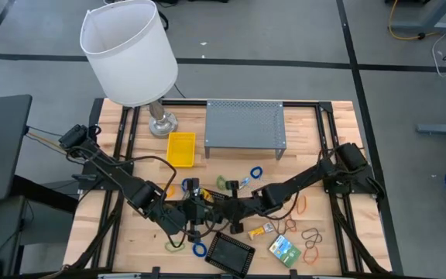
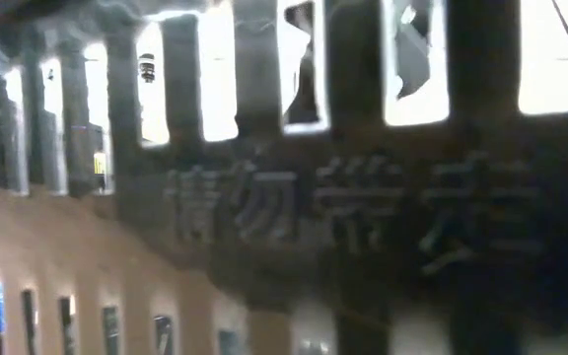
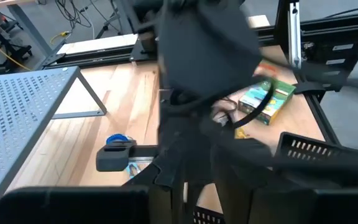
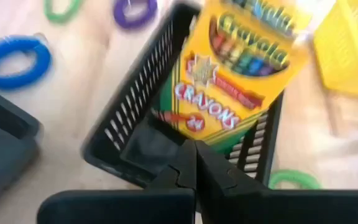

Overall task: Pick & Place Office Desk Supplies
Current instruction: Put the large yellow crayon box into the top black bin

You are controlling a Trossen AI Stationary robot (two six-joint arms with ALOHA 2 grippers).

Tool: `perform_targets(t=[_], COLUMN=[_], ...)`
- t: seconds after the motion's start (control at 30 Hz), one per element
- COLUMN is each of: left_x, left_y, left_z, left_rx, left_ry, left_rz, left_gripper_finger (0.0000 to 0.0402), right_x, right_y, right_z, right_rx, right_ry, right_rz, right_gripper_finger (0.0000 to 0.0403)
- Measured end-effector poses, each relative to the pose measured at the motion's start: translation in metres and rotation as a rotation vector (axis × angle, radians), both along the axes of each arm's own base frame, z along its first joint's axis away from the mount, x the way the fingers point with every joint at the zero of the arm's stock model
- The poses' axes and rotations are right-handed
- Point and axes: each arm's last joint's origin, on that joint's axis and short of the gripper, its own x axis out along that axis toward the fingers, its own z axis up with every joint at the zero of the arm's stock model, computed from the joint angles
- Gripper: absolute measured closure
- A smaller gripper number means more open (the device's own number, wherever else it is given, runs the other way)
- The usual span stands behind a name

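My right gripper (image 4: 196, 163) reaches in from the table's right to the middle of the near half (image 1: 210, 204). It is shut just above a yellow Crayola crayon box (image 4: 235, 81) in a black slotted basket (image 4: 135, 106). My left gripper (image 1: 186, 221) comes in from the left, close beside it. Blue (image 4: 11, 59), green (image 4: 61, 9) and purple (image 4: 135, 11) loops lie flat on the wood beyond the basket. Two more crayon boxes (image 1: 283, 248) (image 1: 262, 229) and several rubber bands (image 1: 313, 242) lie to the near right. My right gripper is near the crayon box's lower end (image 4: 199, 135) with nothing between the two fingers, coming at it from the table's right and slanting down. The box stands tilted away from the fingers, with that lower end inside the black basket's rim.
A second black basket (image 1: 229, 252) sits at the near edge. A yellow tray (image 1: 180, 149), a grey perforated stand (image 1: 245, 124) and a lamp with a big white shade (image 1: 128, 50) stand on the far half. A dark slotted wall fills the low view.
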Motion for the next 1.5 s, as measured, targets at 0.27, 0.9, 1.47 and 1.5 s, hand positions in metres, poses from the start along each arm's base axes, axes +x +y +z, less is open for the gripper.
perform_targets(t=[0.27, 0.9, 1.47, 1.5], left_x=[-0.001, 0.0, 0.002, 0.003], left_y=[0.0, 0.0, -0.004, -0.004], left_z=[-0.002, 0.001, 0.006, 0.007], left_rx=[0.009, -0.002, -0.008, -0.008], left_ry=[0.014, -0.014, -0.07, -0.077], left_rz=[-0.003, 0.009, -0.005, -0.006], left_gripper_finger=[0.0316, 0.0316, 0.0316, 0.0316], right_x=[-0.021, 0.011, 0.024, 0.025], right_y=[0.015, -0.029, -0.049, -0.05], right_z=[0.017, 0.008, -0.026, -0.026], right_rx=[-0.091, 0.044, 0.114, 0.125], right_ry=[0.054, 0.0, 0.08, 0.083], right_rz=[0.095, 0.092, 0.091, 0.097], right_gripper_finger=[0.0403, 0.0403, 0.0403, 0.0403])
